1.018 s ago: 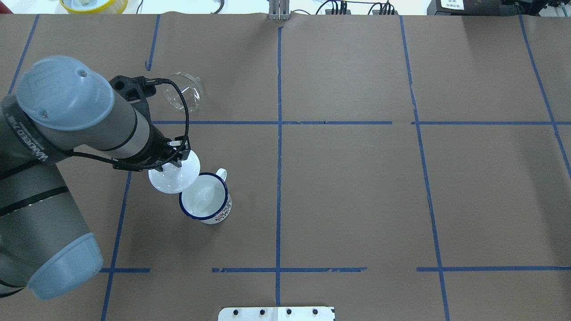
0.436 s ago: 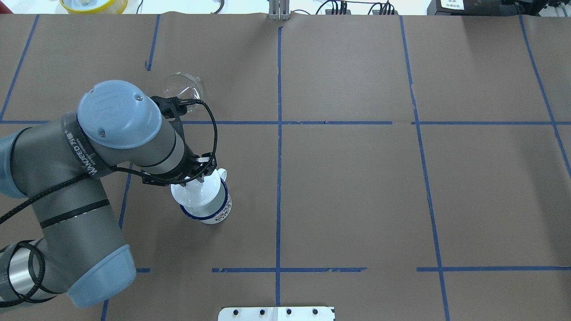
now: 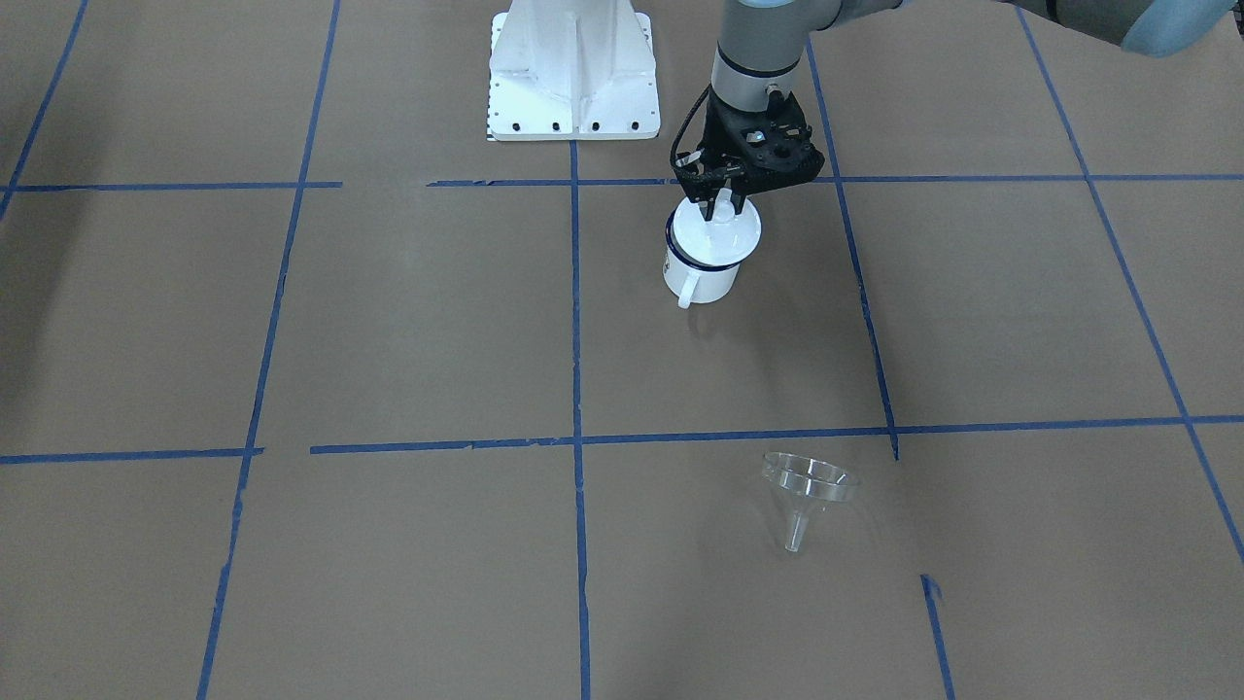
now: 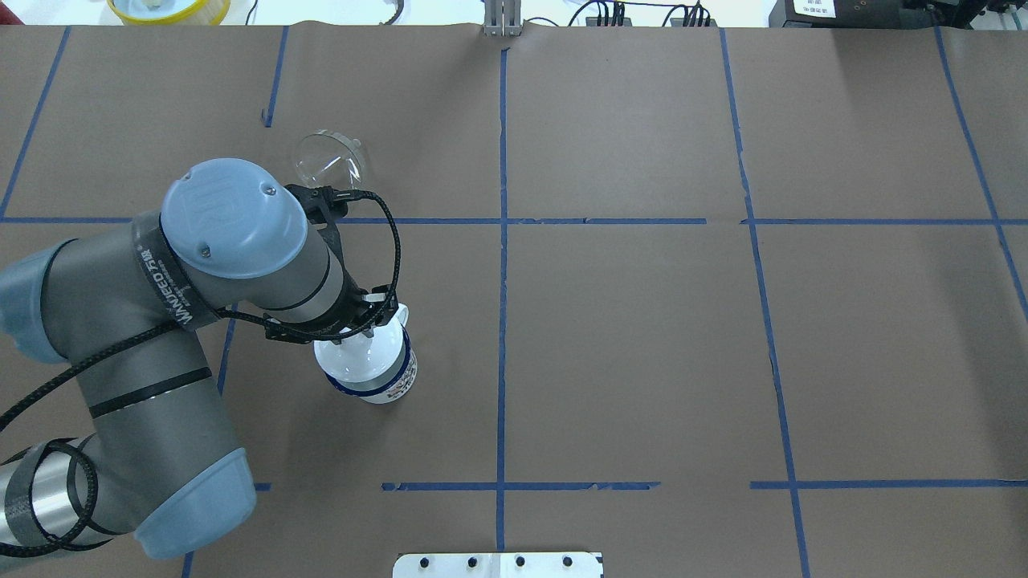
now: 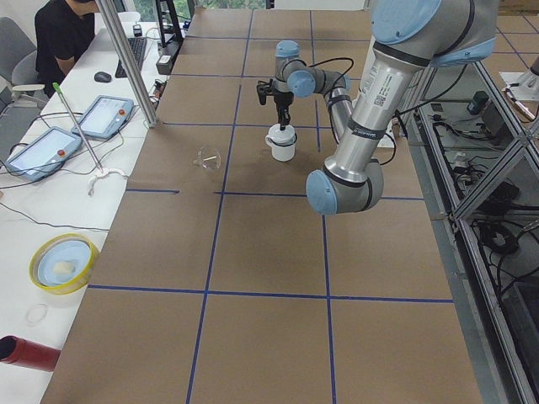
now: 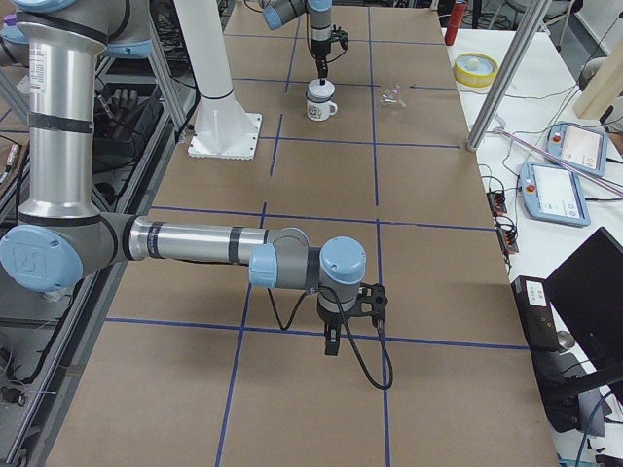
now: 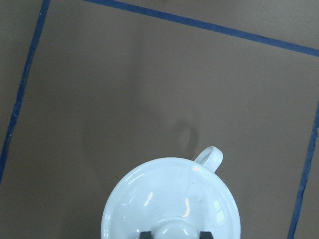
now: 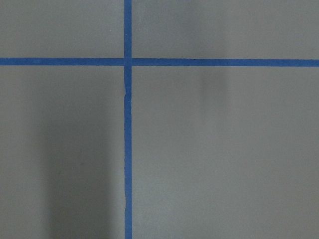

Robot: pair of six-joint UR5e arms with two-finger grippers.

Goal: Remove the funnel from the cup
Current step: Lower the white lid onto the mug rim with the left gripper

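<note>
The left gripper (image 3: 721,206), jaws clamped on the knob of the flat white round lid (image 3: 724,233), caps the blue-rimmed white enamel mug (image 3: 702,277), while the clear plastic funnel (image 3: 807,491) lies well apart, evidently already removed; whether the right gripper (image 6: 334,341) has its jaws apart or together cannot be told.

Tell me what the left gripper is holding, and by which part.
The left gripper pinches the white lid by its central knob, over the cup.

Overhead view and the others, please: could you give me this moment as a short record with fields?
funnel: clear, lying on the table, outside the cup
cup: white mug, upright, handle pointing away from the robot
lid: white, covering the cup's mouth
left gripper: shut on the lid's knob
right gripper: over bare table, far from the cup; open or shut cannot be told
</note>
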